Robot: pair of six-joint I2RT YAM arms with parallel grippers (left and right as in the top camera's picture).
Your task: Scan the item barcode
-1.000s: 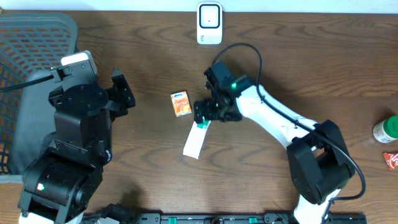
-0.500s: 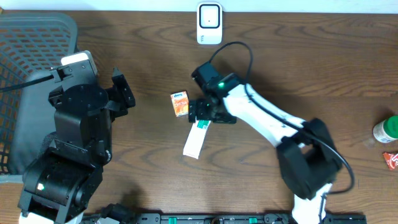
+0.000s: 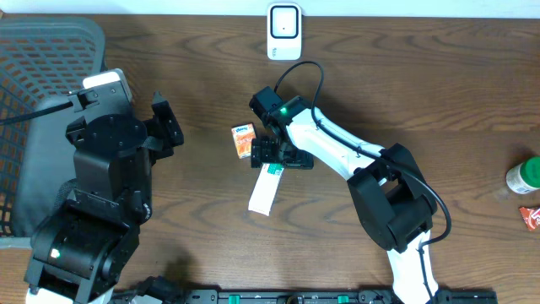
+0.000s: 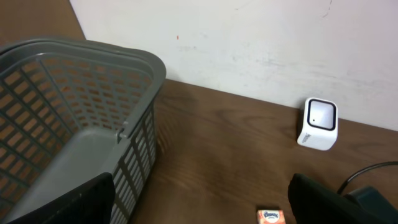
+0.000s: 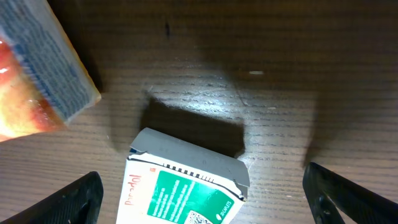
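Lying flat, white-and-green carton (image 3: pixel 263 192)

Count's in, folks: one grey basket (image 3: pixel 34 51); one white scanner (image 3: pixel 284 32); one small orange box (image 3: pixel 245 140); one white-and-green carton (image 3: pixel 266 190); one green-capped bottle (image 3: pixel 525 176); one red packet (image 3: pixel 530 218); two arms, left arm (image 3: pixel 101 194) and right arm (image 3: pixel 337 152).
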